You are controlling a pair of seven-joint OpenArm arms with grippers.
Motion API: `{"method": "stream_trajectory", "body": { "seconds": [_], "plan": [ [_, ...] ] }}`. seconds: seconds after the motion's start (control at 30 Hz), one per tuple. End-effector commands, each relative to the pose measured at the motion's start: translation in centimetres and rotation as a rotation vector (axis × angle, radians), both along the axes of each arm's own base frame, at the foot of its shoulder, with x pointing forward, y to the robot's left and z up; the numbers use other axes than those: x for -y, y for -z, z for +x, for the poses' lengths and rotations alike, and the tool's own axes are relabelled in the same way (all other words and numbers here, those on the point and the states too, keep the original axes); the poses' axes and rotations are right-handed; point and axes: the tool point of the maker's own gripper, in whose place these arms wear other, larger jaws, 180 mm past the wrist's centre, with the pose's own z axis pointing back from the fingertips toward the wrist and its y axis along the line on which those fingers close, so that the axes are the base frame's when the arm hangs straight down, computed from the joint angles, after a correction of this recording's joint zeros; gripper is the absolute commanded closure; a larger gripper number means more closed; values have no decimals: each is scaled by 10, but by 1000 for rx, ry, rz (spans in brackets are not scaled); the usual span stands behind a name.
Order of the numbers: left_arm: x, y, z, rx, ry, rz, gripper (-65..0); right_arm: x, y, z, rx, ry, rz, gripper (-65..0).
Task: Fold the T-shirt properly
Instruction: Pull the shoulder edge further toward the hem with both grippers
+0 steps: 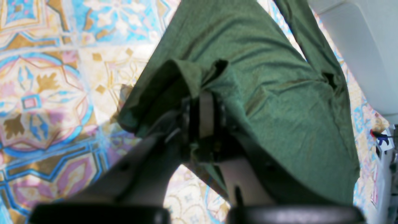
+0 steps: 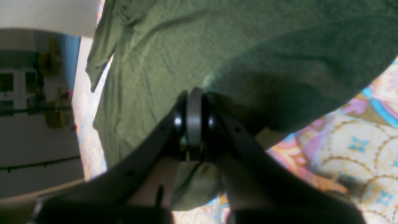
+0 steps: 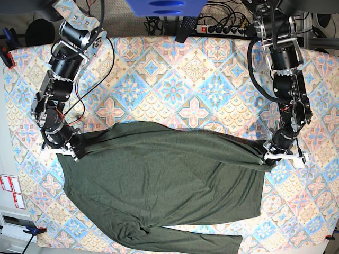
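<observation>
Seen from the base view: T-shirt [image 3: 159, 180] spread on the patterned tablecloth [image 3: 175, 79], in the near half of the table, long axis running left to right across the picture. Upper edge stretched almost straight between the two grippers, slightly bowed away from the camera in the middle. Body hanging down from this edge toward the near side of the table; one sleeve lying along the bottom edge, pointing to the right, its end near the lower right.

Right gripper [image 3: 68, 149] at the left end of the stretched edge, closed on a corner of the fabric. In the right wrist view, fingers [image 2: 194, 118] pressed together with green cloth pinched between and bunched below them, the rest of the T-shirt [image 2: 217, 46] spreading away above.

Left gripper [image 3: 271, 153] at the right end of the edge, also clamped on the fabric. In the left wrist view, fingers [image 1: 205, 115] closed around a folded bundle of cloth, T-shirt [image 1: 279, 102] falling away to the right, tablecloth [image 1: 46, 93] visible on the left.

Both arms [image 3: 69, 63] reaching down from the far side of the table, well apart from each other.
</observation>
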Motion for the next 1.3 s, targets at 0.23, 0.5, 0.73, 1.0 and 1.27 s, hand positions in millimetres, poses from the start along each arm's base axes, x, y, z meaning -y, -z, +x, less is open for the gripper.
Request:
{"method": "stream_trajectory", "body": {
  "seconds": [0.23, 0.5, 0.73, 1.0, 1.27],
  "plan": [
    [-9, -29, 18, 85, -16, 20, 0, 13, -46, 40, 130, 35, -12, -2],
    [-19, -13, 14, 74, -62, 28, 0, 16, -60, 51, 172, 52, -21, -2],
    [-25, 9, 8, 40, -99, 24, 0, 11, -46, 49, 139, 48, 2, -2],
    [-30, 25, 9, 15, -132, 16, 0, 9, -23, 45, 102, 79, 26, -2],
    [-29, 26, 12, 8, -133, 8, 0, 12, -3, 36, 12, 38, -87, -43]
  ]
}}
